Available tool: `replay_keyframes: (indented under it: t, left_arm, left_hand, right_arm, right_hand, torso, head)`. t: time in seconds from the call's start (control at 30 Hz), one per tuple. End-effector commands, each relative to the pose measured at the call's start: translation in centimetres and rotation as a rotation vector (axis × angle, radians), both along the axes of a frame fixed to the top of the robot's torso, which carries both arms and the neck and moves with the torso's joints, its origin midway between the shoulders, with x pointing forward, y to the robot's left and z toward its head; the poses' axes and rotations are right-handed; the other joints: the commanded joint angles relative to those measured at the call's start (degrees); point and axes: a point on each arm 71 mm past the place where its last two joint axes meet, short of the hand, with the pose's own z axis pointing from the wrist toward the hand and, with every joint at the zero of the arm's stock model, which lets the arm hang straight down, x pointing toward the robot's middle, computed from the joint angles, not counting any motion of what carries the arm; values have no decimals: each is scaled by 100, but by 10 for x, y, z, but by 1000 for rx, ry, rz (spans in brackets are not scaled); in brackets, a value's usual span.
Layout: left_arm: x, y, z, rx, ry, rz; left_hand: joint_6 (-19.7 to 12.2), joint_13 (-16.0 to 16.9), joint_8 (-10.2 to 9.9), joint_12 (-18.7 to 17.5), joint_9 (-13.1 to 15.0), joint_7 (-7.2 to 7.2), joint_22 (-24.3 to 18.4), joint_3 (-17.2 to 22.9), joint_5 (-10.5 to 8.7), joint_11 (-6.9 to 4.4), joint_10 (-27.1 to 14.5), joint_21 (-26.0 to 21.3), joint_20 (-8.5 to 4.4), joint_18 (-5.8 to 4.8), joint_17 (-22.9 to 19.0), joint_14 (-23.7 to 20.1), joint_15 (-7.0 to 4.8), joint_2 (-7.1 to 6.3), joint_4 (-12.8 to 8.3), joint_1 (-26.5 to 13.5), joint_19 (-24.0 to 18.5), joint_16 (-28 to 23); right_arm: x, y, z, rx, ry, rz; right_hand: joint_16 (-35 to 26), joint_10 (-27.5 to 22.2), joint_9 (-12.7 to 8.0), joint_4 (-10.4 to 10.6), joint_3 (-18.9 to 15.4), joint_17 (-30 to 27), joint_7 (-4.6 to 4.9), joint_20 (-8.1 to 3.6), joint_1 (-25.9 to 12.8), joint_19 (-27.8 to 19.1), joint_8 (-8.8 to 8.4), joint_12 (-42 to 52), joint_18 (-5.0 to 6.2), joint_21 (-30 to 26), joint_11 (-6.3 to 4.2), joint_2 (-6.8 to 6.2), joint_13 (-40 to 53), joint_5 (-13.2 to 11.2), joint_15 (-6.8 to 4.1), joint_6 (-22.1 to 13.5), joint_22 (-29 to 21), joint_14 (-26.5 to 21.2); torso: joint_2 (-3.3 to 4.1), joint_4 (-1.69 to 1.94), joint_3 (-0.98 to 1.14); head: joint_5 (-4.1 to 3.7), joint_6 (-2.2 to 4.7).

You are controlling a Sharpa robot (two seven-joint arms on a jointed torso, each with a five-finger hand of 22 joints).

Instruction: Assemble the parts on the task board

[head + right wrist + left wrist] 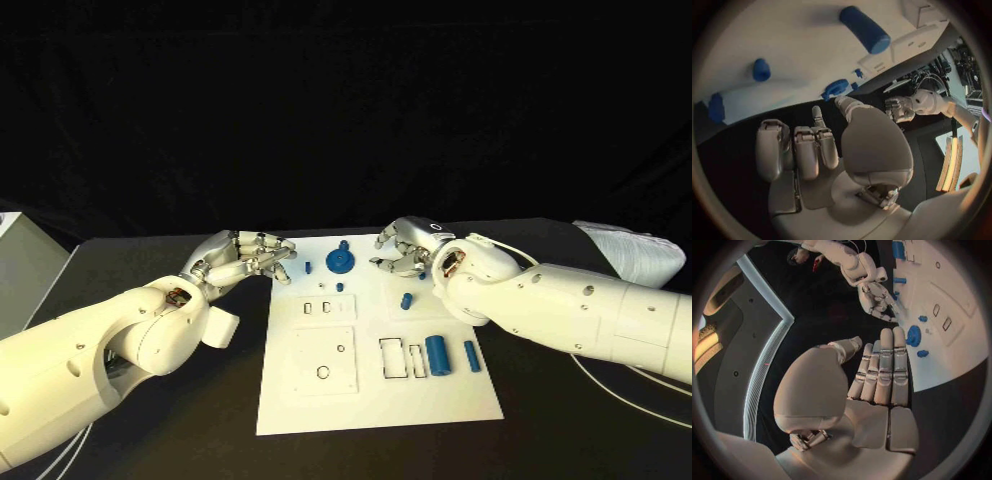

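Observation:
The white task board (378, 402) lies mid-table. A blue gear (340, 261) sits near its far edge, with a small blue peg (309, 267) to its left and another small piece (407, 299) further right. A thick blue cylinder (436, 354) and a thinner one (472, 356) lie at the board's right side. My left hand (245, 255) hovers at the far left corner with its fingers partly curled and nothing in them; its wrist view shows the hand (879, 375) short of the gear (913, 335). My right hand (408, 247) hangs empty over the far edge, just right of the gear.
Rectangular slots (394, 358) and recessed panels (325, 360) mark the board. A white box (22, 270) stands at the table's left edge and a white bundle (635, 250) at the far right. A cable (620, 395) runs by the right arm.

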Motion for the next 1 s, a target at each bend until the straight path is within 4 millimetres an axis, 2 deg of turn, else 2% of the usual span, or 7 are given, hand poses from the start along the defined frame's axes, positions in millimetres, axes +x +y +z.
replay_keyframes:
  t: [0.03,0.13,0.3,0.4,0.5,0.8,1.0]
  left_arm:
    - [0,-1,0,-4,-4,-13]
    - [0,0,-1,-3,-3,-11]
    - [0,0,-2,-3,-1,-8]
    - [0,0,-3,-3,2,-8]
    - [0,0,-5,-3,4,-8]
    - [-1,1,-6,-3,5,-9]
    - [-1,0,-7,-4,7,-13]
  left_hand:
    - [-61,1,-32,-23,7,4,10,14,-2,-8,-54,26,2,10,9,-49,-5,43,-39,-1,-55,-37]
    - [-61,1,-32,-23,7,4,10,14,-2,-8,-54,26,2,10,9,-49,-5,43,-39,-1,-55,-37]
    - [-61,1,-32,-23,7,4,10,14,-2,-8,-54,26,2,10,9,-49,-5,43,-39,-1,-55,-37]
    - [-61,1,-32,-23,7,4,10,14,-2,-8,-54,26,2,10,9,-49,-5,43,-39,-1,-55,-37]
    - [-61,1,-32,-23,7,4,10,14,-2,-8,-54,26,2,10,9,-49,-5,43,-39,-1,-55,-37]
    - [-63,1,-35,-21,10,4,17,18,-2,-7,-58,37,3,10,12,-51,-4,44,-49,3,-64,-39]
    - [-63,1,-35,-21,10,4,17,18,-2,-7,-58,37,3,10,12,-51,-4,44,-49,3,-64,-39]
  right_arm:
    - [-2,-14,17,122,-25,46]
    - [-1,-30,26,141,-17,40]
    - [0,-54,37,170,-9,14]
    - [1,-66,40,168,-2,-4]
    - [2,-78,41,150,9,-20]
    - [8,-106,29,31,48,-25]
    - [11,-113,15,-10,81,-23]
  right_hand:
    - [12,608,-6,-92,34,1337,20,5,131,287,-37,20,-75,0,23,5,1509,23,2,-36,416,579]
    - [17,608,-7,-200,101,1353,29,9,263,289,-43,19,-79,14,32,-29,1509,27,4,-35,435,583]
    - [20,608,-7,-231,121,1364,33,10,300,292,-45,20,-82,29,34,-39,1509,30,4,-35,451,585]
    - [22,608,-7,-274,157,1369,34,11,353,292,-45,20,-83,29,37,-40,1509,32,6,-29,453,586]
    - [23,608,-7,-393,202,1374,33,4,475,293,-49,20,-83,35,38,-115,1509,-9,-7,-22,463,587]
    - [34,540,-37,-678,190,1410,38,-4,786,295,-131,-35,-92,61,43,-306,1451,-324,-12,-135,504,595]
    - [41,493,-76,-746,102,1431,60,30,890,294,-241,-72,-97,68,56,-327,1412,-355,40,-303,518,599]
  torso:
    - [-30,-49,37]
    - [-38,-73,51]
    - [-50,-111,83]
    - [-59,-110,96]
    - [-65,-112,106]
    - [-51,-135,114]
    - [-56,-91,101]
  head:
    - [-19,19]
    - [-28,35]
    - [-6,44]
    - [-23,37]
    - [-56,30]
    - [-105,7]
    - [-162,-36]
